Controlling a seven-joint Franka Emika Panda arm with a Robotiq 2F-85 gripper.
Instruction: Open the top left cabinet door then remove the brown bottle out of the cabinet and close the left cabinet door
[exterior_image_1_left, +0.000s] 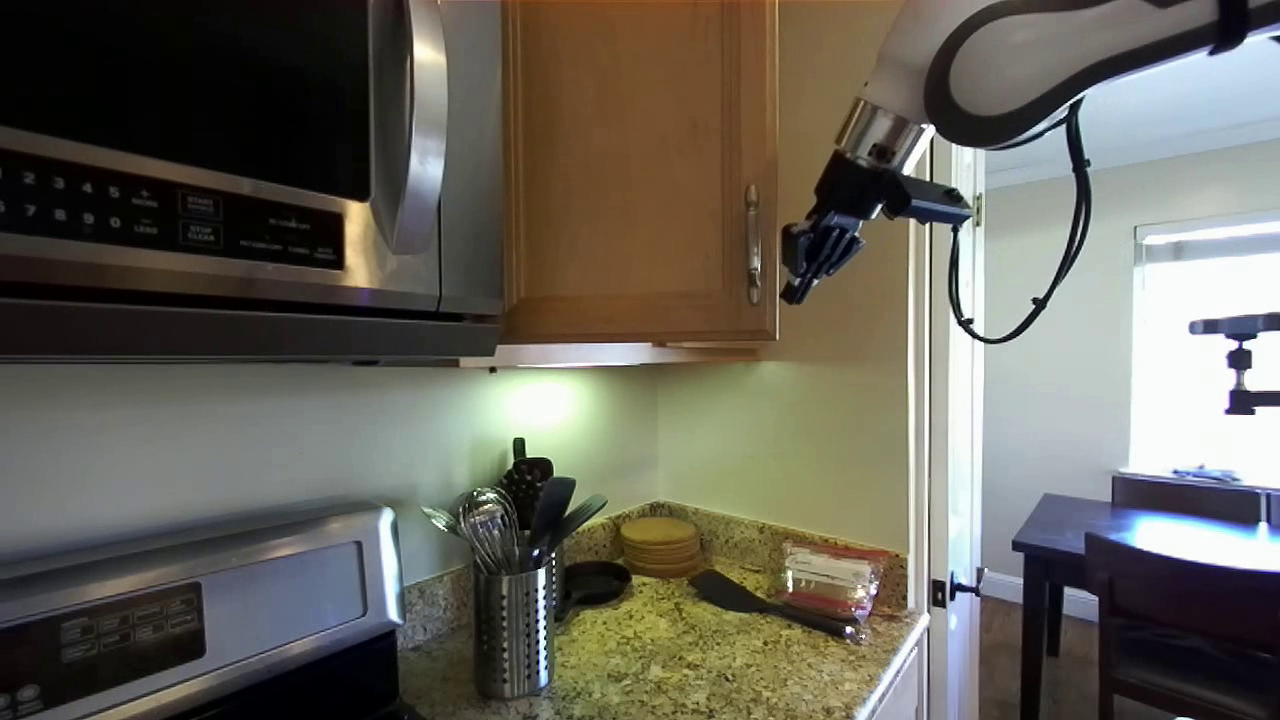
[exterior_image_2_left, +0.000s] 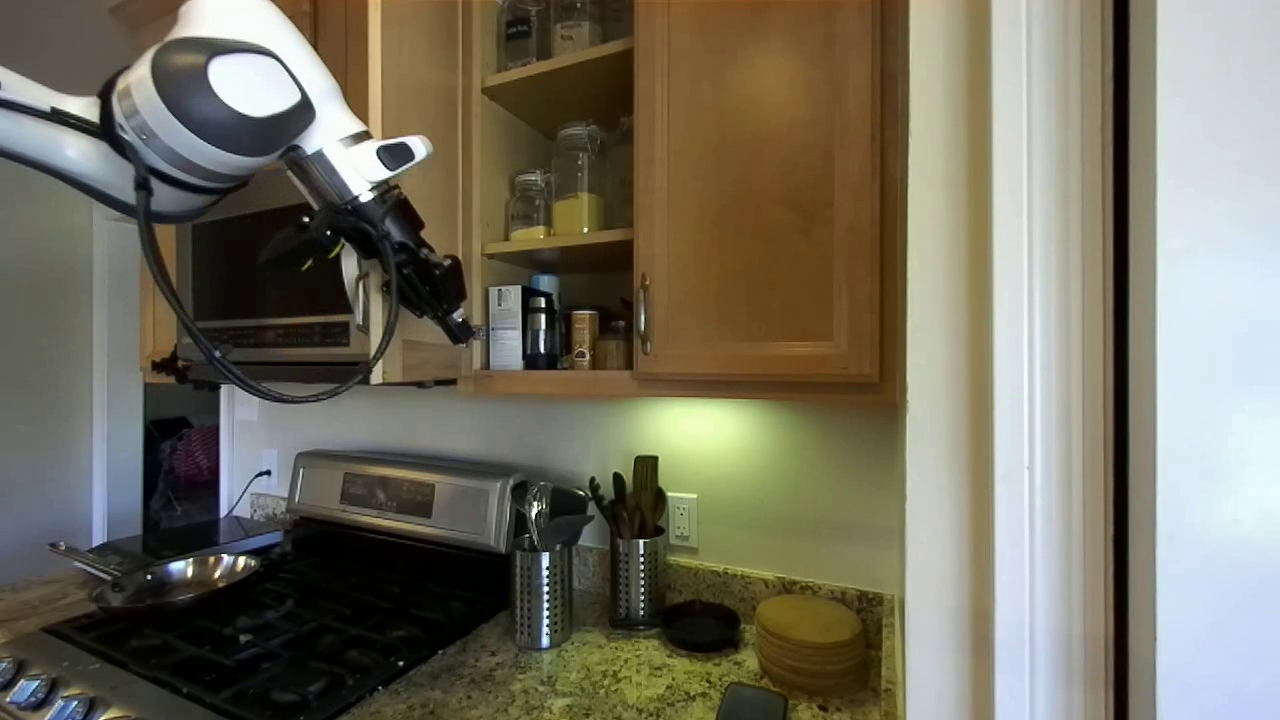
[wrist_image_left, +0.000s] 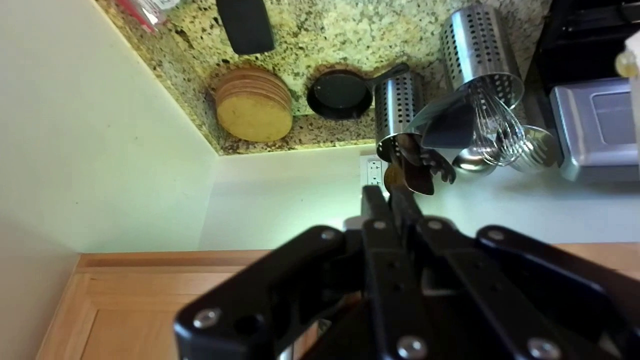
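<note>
A box (exterior_image_2_left: 506, 328) and a dark flask (exterior_image_2_left: 541, 335) stand left of the brown bottle (exterior_image_2_left: 583, 342) low in the cabinet (exterior_image_2_left: 550, 383), a jar (exterior_image_2_left: 614, 348) right of it; near the open left door (exterior_image_1_left: 635, 165) my gripper (wrist_image_left: 387, 196) is all but closed. The bottle is upright, small, amber-brown. In an exterior view that door hides it, yet a black spatula (exterior_image_1_left: 735, 592) shows whole on the counter (exterior_image_1_left: 660, 660).

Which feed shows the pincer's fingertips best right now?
The wrist view: the pincer fills its foreground, both fingertips close together, though slightly blurred. Both exterior views show it much smaller, its fingertips hard to tell apart; in an exterior view it appears just beside the edge of the top left cabinet door.
</note>
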